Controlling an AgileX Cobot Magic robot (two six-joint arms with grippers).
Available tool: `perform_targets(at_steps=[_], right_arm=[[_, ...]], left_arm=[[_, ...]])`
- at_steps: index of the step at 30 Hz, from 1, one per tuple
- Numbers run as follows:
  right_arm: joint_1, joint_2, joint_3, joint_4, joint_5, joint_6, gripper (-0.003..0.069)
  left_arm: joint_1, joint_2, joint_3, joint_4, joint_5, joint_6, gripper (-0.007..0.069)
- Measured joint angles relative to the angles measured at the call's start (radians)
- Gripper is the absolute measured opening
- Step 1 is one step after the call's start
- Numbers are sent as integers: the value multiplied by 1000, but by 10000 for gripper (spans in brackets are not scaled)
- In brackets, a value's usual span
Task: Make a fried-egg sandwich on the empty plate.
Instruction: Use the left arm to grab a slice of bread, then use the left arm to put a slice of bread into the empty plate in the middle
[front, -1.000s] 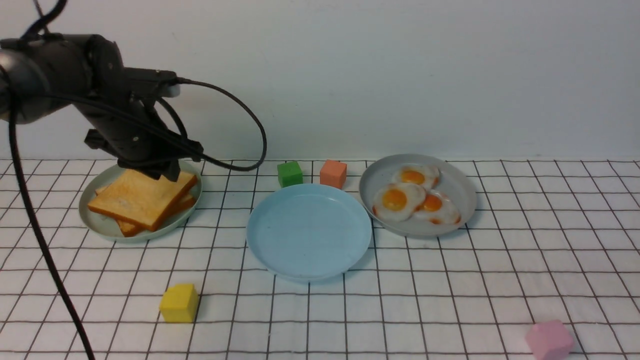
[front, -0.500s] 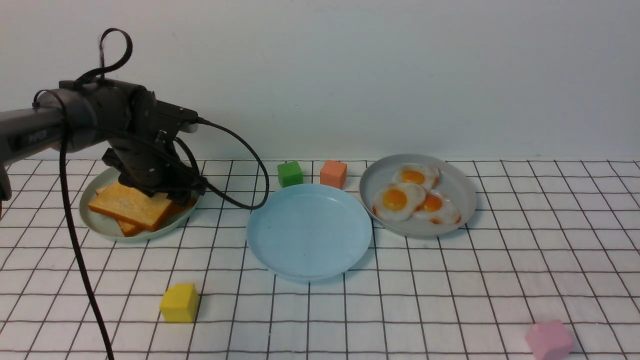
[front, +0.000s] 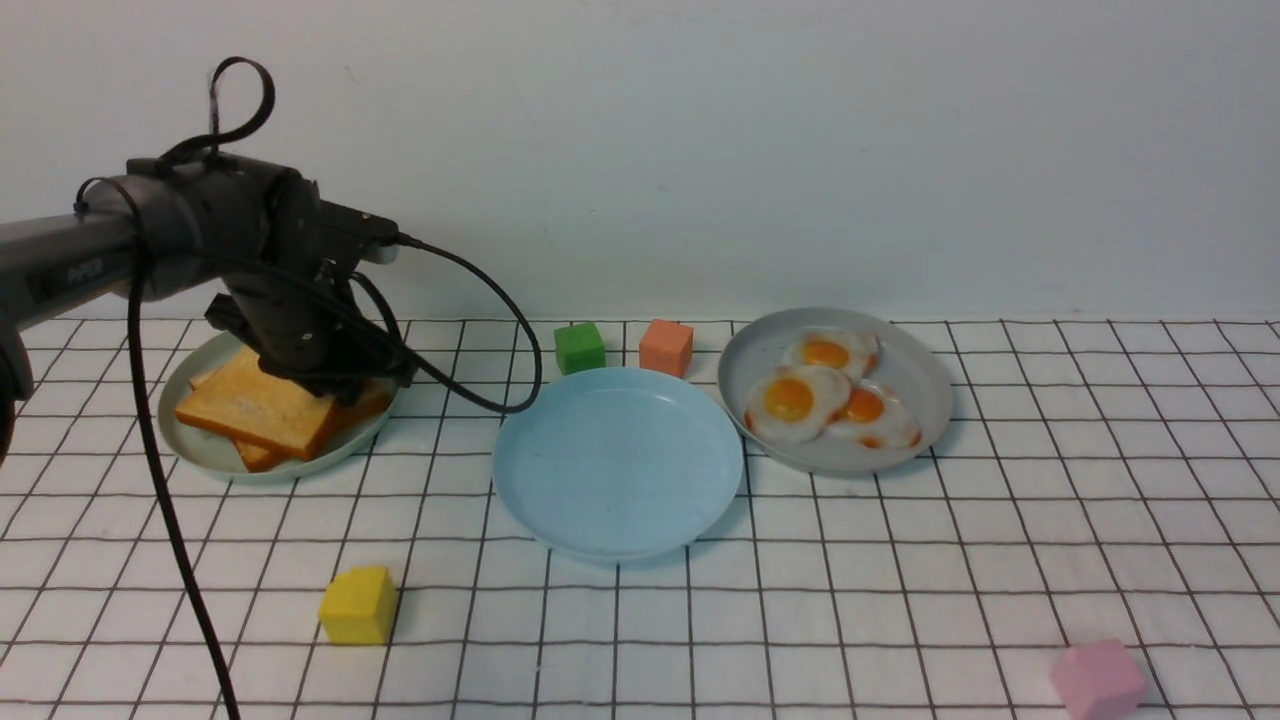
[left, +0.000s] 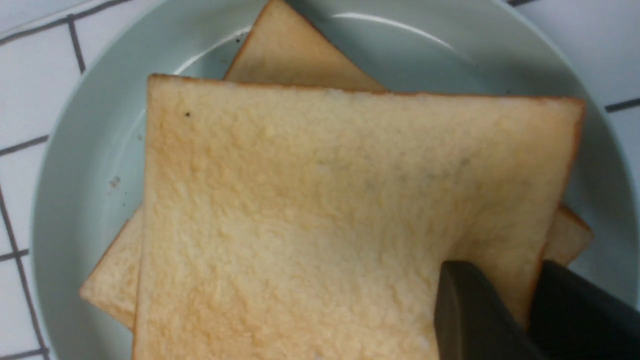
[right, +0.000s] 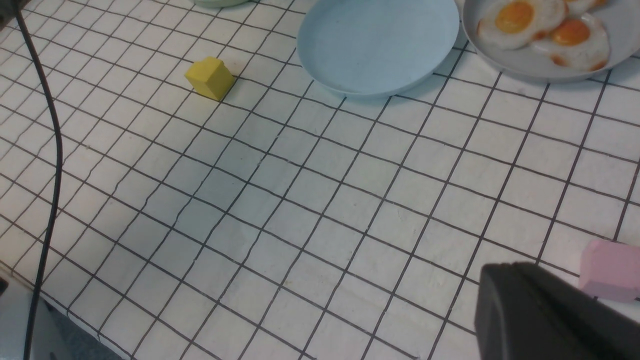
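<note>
The surface carries three plates in a row. The green plate is at the robot's left, the blue plate is in the middle and bare, and the grey plate is at the right with the eggs. Two toasts lie on the green plate, the top toast skewed over the lower toast. The left arm reaches down to this plate. The left jaws are nearly closed on the top toast, pinching its edge on the side toward the blue plate (one jaw on the crumb, the other beyond the crust). So I judge the carry goes sideways to the right, to the plate just beside. The right jaws are shut and hold nothing. They hang by the pink cube, well apart from the toast, so the left arm is the nearer.
</note>
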Motion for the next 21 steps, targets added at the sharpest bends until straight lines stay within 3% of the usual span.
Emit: perform_targets(at_steps=[1, 3, 7, 14, 21], right_arm=[[0, 0, 0, 0, 0, 0, 17], [0, 0, 0, 0, 0, 0, 18], [0, 0, 0, 1, 0, 0, 21], [0, 0, 0, 0, 0, 0, 29], [0, 0, 0, -1, 0, 0, 31]], left_arm=[[-1, 0, -1, 0, 0, 0, 95], [-3, -49, -2, -1, 38, 6, 17], [-36, -157, -8, -18, 55, 35, 15], [-284, -218, -4, -165, 87, 161, 15], [-462, -141, 11, -159, 33, 207, 15]])
